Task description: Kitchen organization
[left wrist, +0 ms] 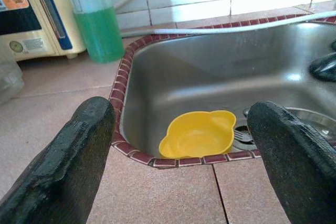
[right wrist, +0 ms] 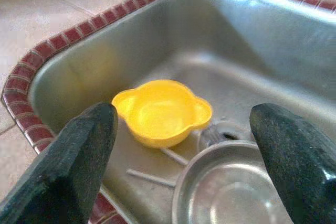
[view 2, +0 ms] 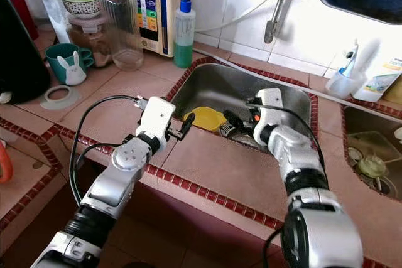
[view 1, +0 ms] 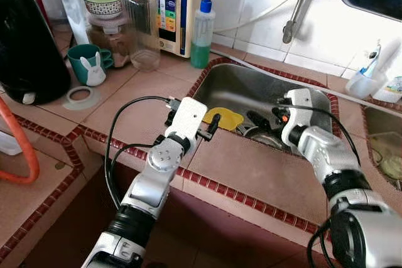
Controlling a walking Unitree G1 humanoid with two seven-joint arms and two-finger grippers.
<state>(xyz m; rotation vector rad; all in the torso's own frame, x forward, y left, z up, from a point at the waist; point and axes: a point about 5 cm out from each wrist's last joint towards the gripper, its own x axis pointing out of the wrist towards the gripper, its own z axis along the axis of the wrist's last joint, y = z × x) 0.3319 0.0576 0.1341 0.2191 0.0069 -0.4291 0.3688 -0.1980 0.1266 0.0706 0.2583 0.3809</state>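
Note:
A yellow bowl (view 1: pixel 226 118) with two small handles sits upright in the steel sink (view 1: pixel 251 83), close to its front left corner. Beside it lie a steel bowl (right wrist: pixel 231 190) and some cutlery (right wrist: pixel 151 178) near the drain. My left gripper (view 1: pixel 200 127) hovers open over the tiled counter edge just in front of the sink, pointing at the yellow bowl (left wrist: pixel 198 135). My right gripper (view 2: pixel 235 120) reaches down into the sink from the right, open, with the yellow bowl (right wrist: pixel 160 111) ahead between its fingers but apart from them.
A green soap bottle (view 1: pixel 201 32) stands at the sink's back left corner beside a water purifier (view 1: pixel 173 4). A clear jug (view 1: pixel 139 20), a teal mug (view 1: pixel 88 61) and a black appliance (view 1: pixel 28 42) crowd the left counter. A faucet (view 1: pixel 295 10) hangs above; a second basin (view 1: pixel 383 149) lies right.

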